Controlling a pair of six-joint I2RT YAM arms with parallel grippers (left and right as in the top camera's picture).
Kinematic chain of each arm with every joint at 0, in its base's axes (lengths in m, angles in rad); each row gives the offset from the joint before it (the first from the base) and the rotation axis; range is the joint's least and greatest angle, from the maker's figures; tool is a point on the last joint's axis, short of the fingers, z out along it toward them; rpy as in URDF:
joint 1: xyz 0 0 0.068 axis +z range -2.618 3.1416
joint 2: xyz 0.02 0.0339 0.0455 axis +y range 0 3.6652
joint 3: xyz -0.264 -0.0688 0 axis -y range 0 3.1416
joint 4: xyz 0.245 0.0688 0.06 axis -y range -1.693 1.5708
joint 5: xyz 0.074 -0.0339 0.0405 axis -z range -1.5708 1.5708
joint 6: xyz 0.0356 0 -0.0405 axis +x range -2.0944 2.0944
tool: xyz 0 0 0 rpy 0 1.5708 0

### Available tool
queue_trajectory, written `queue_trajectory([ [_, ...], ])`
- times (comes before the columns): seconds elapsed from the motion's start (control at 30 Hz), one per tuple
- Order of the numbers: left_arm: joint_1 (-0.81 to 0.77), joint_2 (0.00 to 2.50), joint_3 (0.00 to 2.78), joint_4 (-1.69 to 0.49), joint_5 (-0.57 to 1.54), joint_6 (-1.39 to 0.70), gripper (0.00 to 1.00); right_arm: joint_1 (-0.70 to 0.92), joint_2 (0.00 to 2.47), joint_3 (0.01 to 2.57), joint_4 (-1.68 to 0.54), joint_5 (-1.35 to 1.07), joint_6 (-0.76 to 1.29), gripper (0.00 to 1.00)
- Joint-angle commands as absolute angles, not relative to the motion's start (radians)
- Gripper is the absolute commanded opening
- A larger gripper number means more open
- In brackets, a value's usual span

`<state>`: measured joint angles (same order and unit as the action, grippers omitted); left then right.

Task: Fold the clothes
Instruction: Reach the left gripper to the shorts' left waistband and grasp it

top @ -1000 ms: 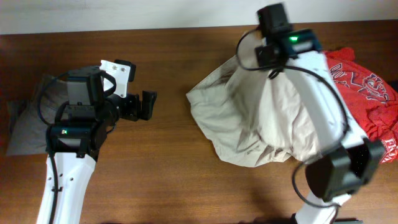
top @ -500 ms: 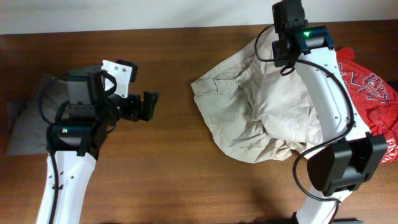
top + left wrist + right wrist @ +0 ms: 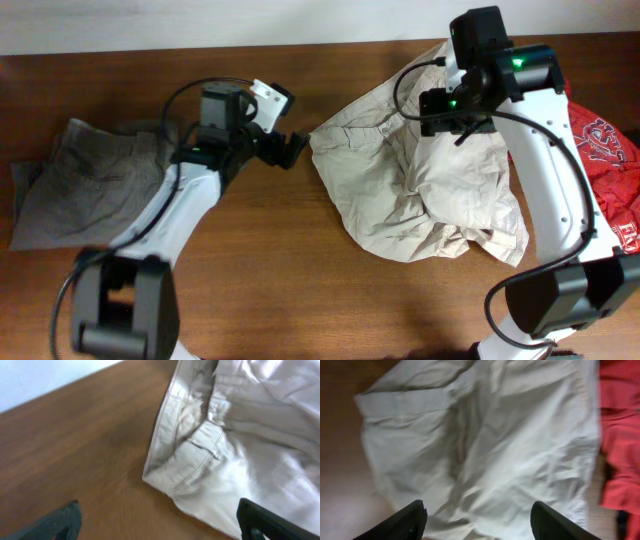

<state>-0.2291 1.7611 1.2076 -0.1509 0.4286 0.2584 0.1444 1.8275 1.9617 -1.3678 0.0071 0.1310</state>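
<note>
- The beige shorts are lying crumpled on the table, right of centre, well apart from the grey-olive shorts and meeting the red T-shirt along their right side
- The left gripper is hovering just beside the shorts' nearest corner with its fingers spread wide and nothing between them, probably lining up on the waistband corner
- The right gripper is hanging over the middle of the shorts, its fingers likewise wide apart and empty, probably seeking a second hold so the cloth can be spread flat before any fold
- The right arm is covering the shorts' far edge in the overhead view, so the waistband's other end is going untraced
- The legs are bunching together and no hem is standing out; the T-shirt is running off the frame; whether the right fingertips are touching cloth, I cannot tell
</note>
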Motion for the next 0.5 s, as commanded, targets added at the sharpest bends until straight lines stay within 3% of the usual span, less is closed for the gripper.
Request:
queue_trajectory([
  [0.0,-0.265,1.887,1.217,-0.030,0.450,0.248,0.95,0.144,1.776,1.969,-1.401,-0.130,0.140,0.72],
  [0.4,-0.338,2.220,1.422,-0.039,0.425,0.022,0.94,0.144,1.660,1.969,-1.430,-0.150,0.140,0.73],
  [0.43,-0.339,2.232,1.435,-0.046,0.426,0.022,0.93,0.144,1.653,1.969,-1.430,-0.150,0.140,0.74],
  [0.47,-0.340,2.240,1.443,-0.046,0.426,0.022,0.82,0.144,1.645,1.969,-1.430,-0.147,0.140,0.75],
])
